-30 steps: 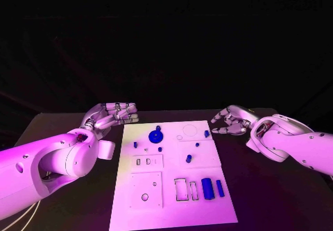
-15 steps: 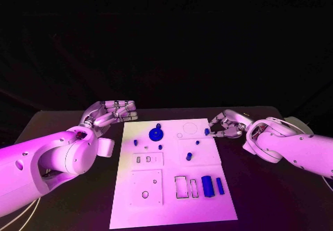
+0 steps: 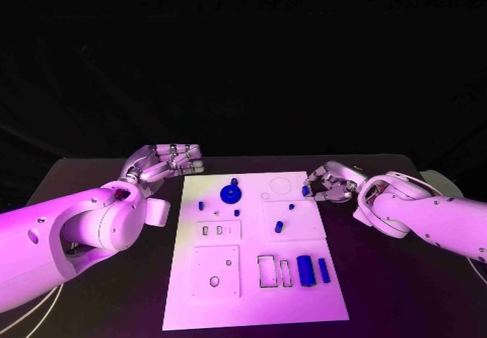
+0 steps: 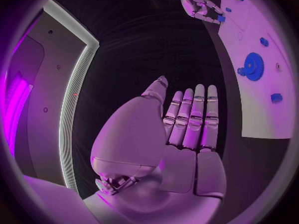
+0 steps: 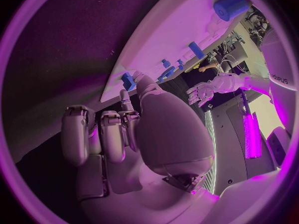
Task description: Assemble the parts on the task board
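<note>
We read one piece of writing: in the right wrist view, dark letters run along the robot's white arm, too small and bent for us to spell out with confidence. We find no legible marks on the task board (image 3: 254,296) itself.

Our left hand (image 3: 162,163) hangs over the black table (image 3: 91,186) just beside the board's far left corner. In the left wrist view its fingers (image 4: 193,117) lie straight and close together, side by side, with the thumb apart; they hold nothing and touch nothing that we can see.

Our right hand (image 3: 326,183) sits at the board's far right edge. Its fingertips are drawn in around a small blue part (image 3: 305,190) standing there, and in the right wrist view a fingertip meets that small blue part (image 5: 127,79) at the plate's rim. We cannot tell whether it is truly pinched or only touched.

The white plate lies in the middle of the table. On it we see a blue gear (image 3: 230,193) near the far end, a few small blue pegs scattered around the middle, and two blue blocks (image 3: 305,270) standing at the near right, next to empty rectangular slots.
</note>
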Robot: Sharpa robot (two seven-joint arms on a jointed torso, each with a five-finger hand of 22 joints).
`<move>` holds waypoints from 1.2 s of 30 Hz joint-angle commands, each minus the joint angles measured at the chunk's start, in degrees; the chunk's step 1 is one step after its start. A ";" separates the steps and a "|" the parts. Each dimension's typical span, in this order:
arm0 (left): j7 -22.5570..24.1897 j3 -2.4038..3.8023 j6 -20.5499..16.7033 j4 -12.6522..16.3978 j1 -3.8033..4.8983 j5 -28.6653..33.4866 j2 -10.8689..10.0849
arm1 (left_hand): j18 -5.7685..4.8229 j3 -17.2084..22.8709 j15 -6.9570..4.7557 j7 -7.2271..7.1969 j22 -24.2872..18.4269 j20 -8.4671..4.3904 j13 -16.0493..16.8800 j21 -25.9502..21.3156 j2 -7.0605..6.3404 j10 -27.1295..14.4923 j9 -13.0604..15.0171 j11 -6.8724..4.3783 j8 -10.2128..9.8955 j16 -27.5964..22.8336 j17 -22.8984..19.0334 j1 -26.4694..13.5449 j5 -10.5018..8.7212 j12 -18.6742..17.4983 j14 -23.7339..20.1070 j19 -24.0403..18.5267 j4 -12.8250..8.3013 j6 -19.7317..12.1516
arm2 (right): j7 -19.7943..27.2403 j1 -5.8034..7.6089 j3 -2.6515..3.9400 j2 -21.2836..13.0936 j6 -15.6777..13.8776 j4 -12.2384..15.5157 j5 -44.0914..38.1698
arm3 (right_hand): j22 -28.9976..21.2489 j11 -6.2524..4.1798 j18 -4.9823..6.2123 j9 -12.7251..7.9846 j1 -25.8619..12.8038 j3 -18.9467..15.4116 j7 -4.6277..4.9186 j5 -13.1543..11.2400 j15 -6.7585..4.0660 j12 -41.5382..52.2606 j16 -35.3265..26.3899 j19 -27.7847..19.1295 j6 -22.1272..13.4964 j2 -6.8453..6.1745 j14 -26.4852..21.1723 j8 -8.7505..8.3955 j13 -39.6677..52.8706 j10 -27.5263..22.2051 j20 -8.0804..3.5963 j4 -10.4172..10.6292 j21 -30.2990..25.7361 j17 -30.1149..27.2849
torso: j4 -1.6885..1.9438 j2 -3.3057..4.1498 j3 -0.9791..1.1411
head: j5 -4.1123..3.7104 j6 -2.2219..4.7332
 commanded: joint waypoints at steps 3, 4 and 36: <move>0.53 0.05 0.39 0.11 0.08 0.10 0.06 | 0.16 0.04 0.10 0.36 -0.04 -0.02 0.02 -0.35 -0.11 -0.18 -0.02 -0.16 -0.21 -0.33 0.02 0.50 -0.24 -0.23 0.18 -0.52 -0.36 -0.12 | -0.34 -0.06 -0.01 0.30 0.57 -0.41 -0.80 | 5.82 0.29 -0.38 -0.05 0.01 0.25 0.13 -0.04 0.10 -0.18 0.01 0.14 -0.01 0.91 5.48 -0.21 10.53 2.05 0.10 -0.16 0.13 12.96 | 0.05 -0.03 0.01 | -0.20 0.11; 0.53 0.05 0.40 0.12 0.08 0.10 0.07 | 0.16 0.04 0.10 0.36 -0.04 -0.02 0.02 -0.35 -0.11 -0.18 -0.02 -0.16 -0.21 -0.33 0.02 0.50 -0.24 -0.23 0.18 -0.52 -0.36 -0.12 | -0.37 -0.06 0.00 0.35 0.58 -0.45 -0.80 | 5.82 0.29 -0.38 -0.05 0.01 0.25 0.13 -0.04 0.10 -0.17 0.01 0.14 0.00 0.92 5.48 -0.21 10.53 2.05 0.10 -0.16 0.13 12.96 | 0.05 -0.03 -0.01 | -0.21 0.12; 0.14 0.05 0.71 -0.24 0.09 0.10 0.30 | 0.16 0.19 0.11 0.40 -0.08 -0.02 0.01 -0.36 -0.01 -0.21 -0.03 -0.13 -0.25 -0.44 0.02 0.68 -0.24 -0.29 0.16 -0.54 -0.52 -0.16 | -1.35 0.09 0.01 1.91 2.37 -1.54 -1.96 | 6.39 -0.90 -0.47 0.55 0.67 2.60 -1.34 -0.74 -0.88 0.59 0.14 0.50 4.56 2.81 5.57 1.03 11.46 2.95 -0.57 -0.99 0.43 13.33 | -0.07 -0.04 0.08 | 0.35 -0.06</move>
